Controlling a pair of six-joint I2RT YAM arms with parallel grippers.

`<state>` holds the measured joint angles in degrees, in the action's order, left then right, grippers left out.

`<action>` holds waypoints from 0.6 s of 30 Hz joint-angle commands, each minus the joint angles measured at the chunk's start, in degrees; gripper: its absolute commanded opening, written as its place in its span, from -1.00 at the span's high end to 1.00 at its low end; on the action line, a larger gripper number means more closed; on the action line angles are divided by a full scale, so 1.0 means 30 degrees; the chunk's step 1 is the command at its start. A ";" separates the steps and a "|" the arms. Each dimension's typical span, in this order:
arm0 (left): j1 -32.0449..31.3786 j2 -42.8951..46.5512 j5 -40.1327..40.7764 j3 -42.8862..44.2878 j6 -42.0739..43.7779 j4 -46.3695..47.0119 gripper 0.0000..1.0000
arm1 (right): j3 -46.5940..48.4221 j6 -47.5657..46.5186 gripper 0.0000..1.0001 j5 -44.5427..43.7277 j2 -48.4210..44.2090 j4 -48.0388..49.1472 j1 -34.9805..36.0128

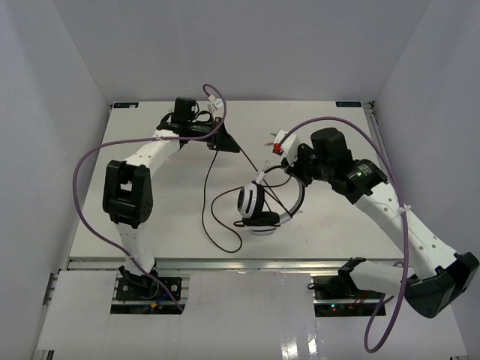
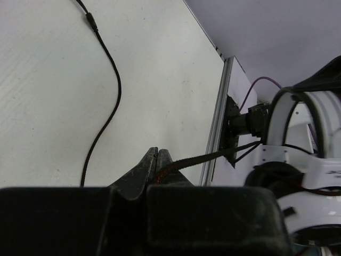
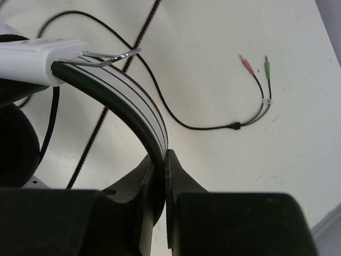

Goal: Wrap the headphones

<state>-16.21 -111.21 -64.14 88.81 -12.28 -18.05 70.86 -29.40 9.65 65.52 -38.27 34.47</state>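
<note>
We log bright, even, diffuse light; faint soft shadows on the table (image 1: 180,240); in right wrist view, headphones (image 3: 128,106) sharp, near foreground dark, blurred.

The headband (image 3: 133,104) is smooth, glossy plastic edged in duller black, its slider wire (image 3: 106,60) bright bare metal, the cord (image 2: 213,155) seemingly braided cloth, the ear pad (image 3: 16,144) matt black, the right fingers (image 3: 184,184) dull black plastic, and the bench (image 3: 224,64) matt white, faintly grainy.

Left gripper (image 2: 157,153) and right gripper (image 3: 161,160) pinched closed (arms outstretched).
</note>
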 commanded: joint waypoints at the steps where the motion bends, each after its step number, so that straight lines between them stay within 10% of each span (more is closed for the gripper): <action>1: 0.0744 0.2314 -0.0181 0.1393 -0.1087 -0.1569 1.00 | -0.0883 0.0044 0.85 -0.6034 0.0507 0.1879 0.0843; 18: -0.0766 0.6902 -0.2250 -0.0411 -0.6197 0.0905 1.00 | 0.1489 0.3756 0.85 -1.4466 0.5132 0.5111 -0.0797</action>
<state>-15.91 -96.28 -67.70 88.59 -23.51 -22.28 69.91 -24.27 -24.52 77.21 -22.41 35.45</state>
